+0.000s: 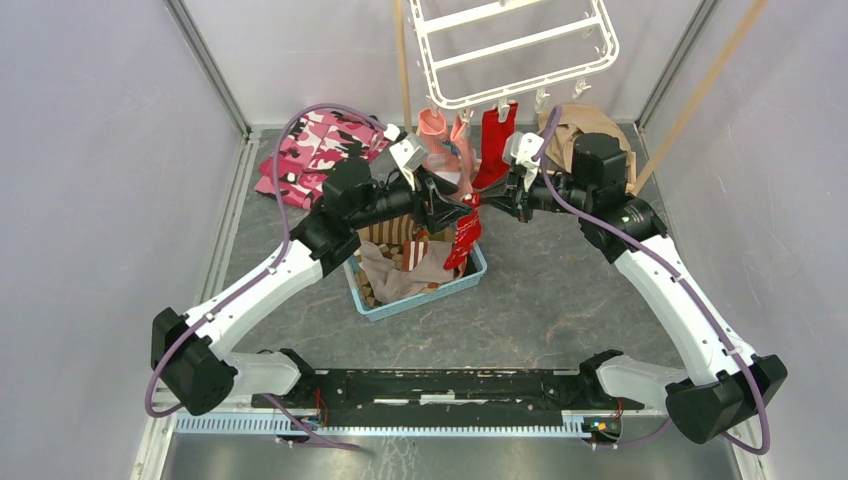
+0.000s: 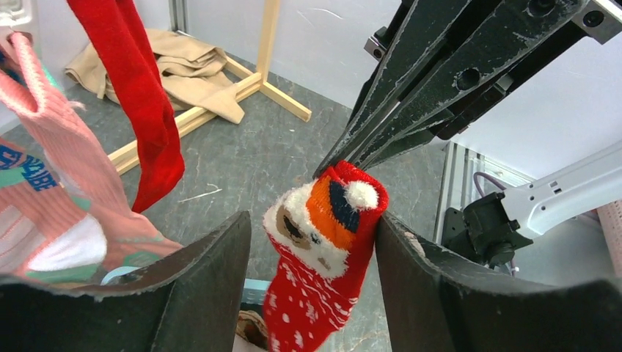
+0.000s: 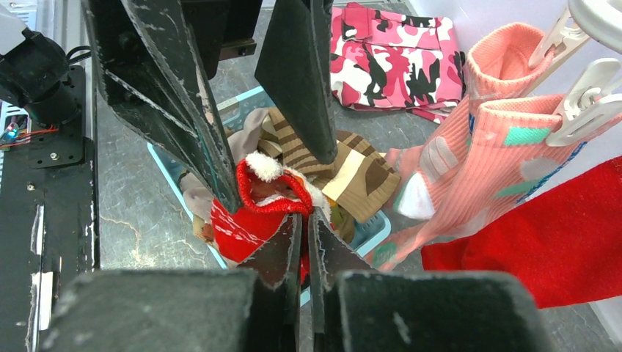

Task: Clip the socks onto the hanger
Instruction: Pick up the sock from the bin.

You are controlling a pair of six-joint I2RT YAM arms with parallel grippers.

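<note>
Three fabric socks (image 1: 493, 150) hang pegged on the white plastic rectangular hanger (image 1: 520, 45) above the claws; right claw (image 3: 304, 216) clamps shut on a red white-flecked sock (image 2: 315, 293) at its cuff, left claw (image 2: 314, 220) gapes astride it, gripping nothing; mid-transfer, I judge, and next the cuff needs raising into a free peg.

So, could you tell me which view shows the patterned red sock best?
The left wrist view: the patterned red sock hangs mid-frame, face and white spots clear. The right wrist shows mainly its open cuff; the top view, a small red strip.
</note>
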